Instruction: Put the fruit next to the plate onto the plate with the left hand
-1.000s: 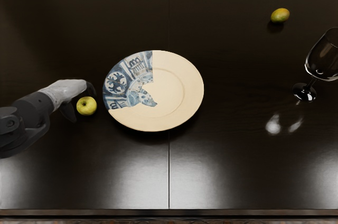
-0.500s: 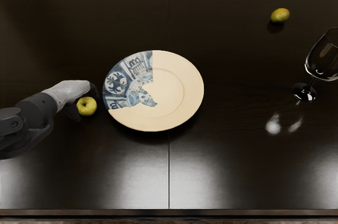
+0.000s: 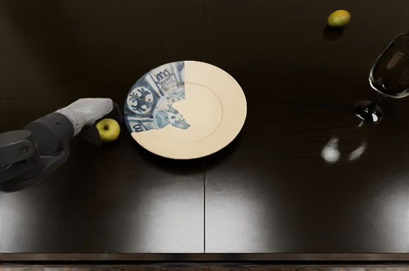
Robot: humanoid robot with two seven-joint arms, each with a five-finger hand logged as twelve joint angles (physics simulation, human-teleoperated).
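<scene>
Apple (image 3: 108,130) on dark glossy table (image 3: 287,188), left robot hand (image 3: 91,114) against it, grip unclear

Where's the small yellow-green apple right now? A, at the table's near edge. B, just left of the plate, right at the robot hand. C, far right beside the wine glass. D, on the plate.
B: the apple lies just off the left rim of the plate, right against the left robot hand, and far from the wine glass.

dark grey left arm (image 3: 32,146) (bulky joint), pale grey hand (image 3: 89,113).
</scene>
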